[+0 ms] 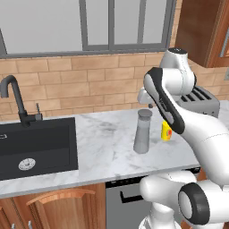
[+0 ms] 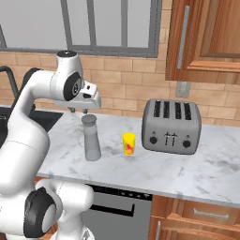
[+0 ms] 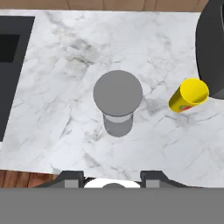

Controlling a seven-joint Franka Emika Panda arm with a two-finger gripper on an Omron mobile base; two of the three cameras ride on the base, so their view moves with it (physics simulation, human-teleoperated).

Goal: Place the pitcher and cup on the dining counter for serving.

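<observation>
In the left base view, the grey pitcher (image 1: 143, 132) stands upright on the marble desk (image 1: 107, 152), to the right of the black sink (image 1: 36, 145). The small yellow cup (image 1: 166, 131) stands just past it on the right, partly hidden by the white arm (image 1: 179, 116). A black tap (image 1: 15, 100) rises behind the sink. A silver toaster (image 1: 203, 100) sits at the far right, near the brick wall (image 1: 80, 85). The hand is behind the arm here, so I cannot tell how it stands.

In the right base view, the pitcher (image 2: 91, 138) stands on the desk (image 2: 154, 171) with the cup (image 2: 129, 144) near it on the right, not touching. The cup has a red mark on its side. The toaster (image 2: 172, 125) stands to the right of the cup, close by. The hand (image 2: 79, 111) hangs right above the pitcher's round top and holds nothing.

In the hand view, the camera looks straight down. The pitcher (image 3: 118, 101) is in the middle, with its round grey cap facing up. The cup (image 3: 190, 95) is to the right, beside the dark edge of the toaster (image 3: 212, 48). The sink (image 3: 11, 65) is at the left. The two dark fingertips (image 3: 72, 178) show at the bottom, set apart from each other, with nothing between them. The hand is partly open and empty.
</observation>
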